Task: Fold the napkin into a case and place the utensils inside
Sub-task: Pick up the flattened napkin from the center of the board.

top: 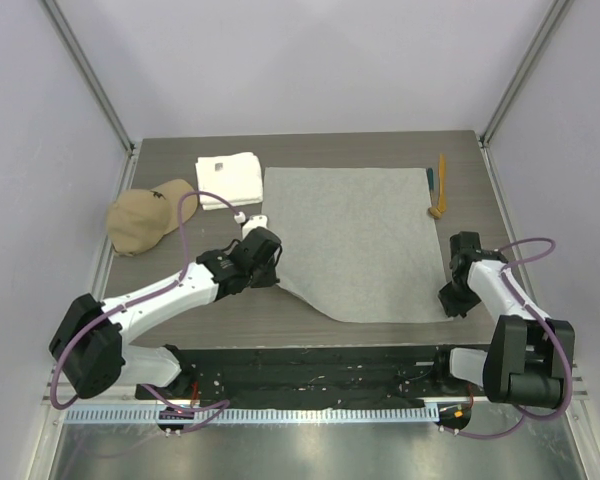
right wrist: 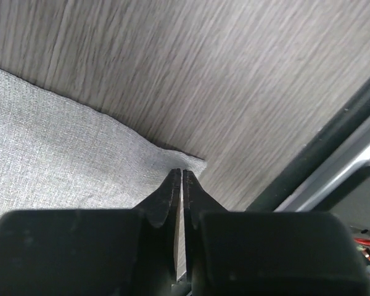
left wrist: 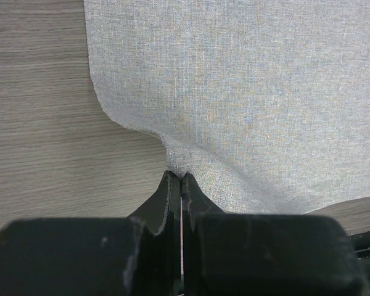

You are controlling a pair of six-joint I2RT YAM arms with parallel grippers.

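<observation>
napkin [top: 355, 235] lies spread flat mid-worktop, one layer, no fold in it yet, so there's no case. Its near-left corner looks pulled in and puckered.

left tool [left wrist: 180, 177]: jaws closed, pinching the napkin's left edge near that corner; the cloth tents up into the tips.

right tool [right wrist: 182, 172]: jaws almost together on the near-right corner. Looks like a pinch on the cloth, though only a sliver is caught.

My read is that this is step one, with both near corners gripped for the first fold. The next move needs both tools to lift together and carry the near edge toward the far one, keeping it level so the cloth doesn't skew. The thin right-hand grip could slip.

utensils [top: 438, 188] sit in a tight bunch just off the napkin's far-right edge, not yet touched. A fold swung wide could brush them.

white towel [top: 228, 180] sits just beside the far-left corner, with the tan cap [top: 150, 217] further left. Neither is in the fold path. The worktop [top: 380, 148] beyond the far edge is a narrow strip.
</observation>
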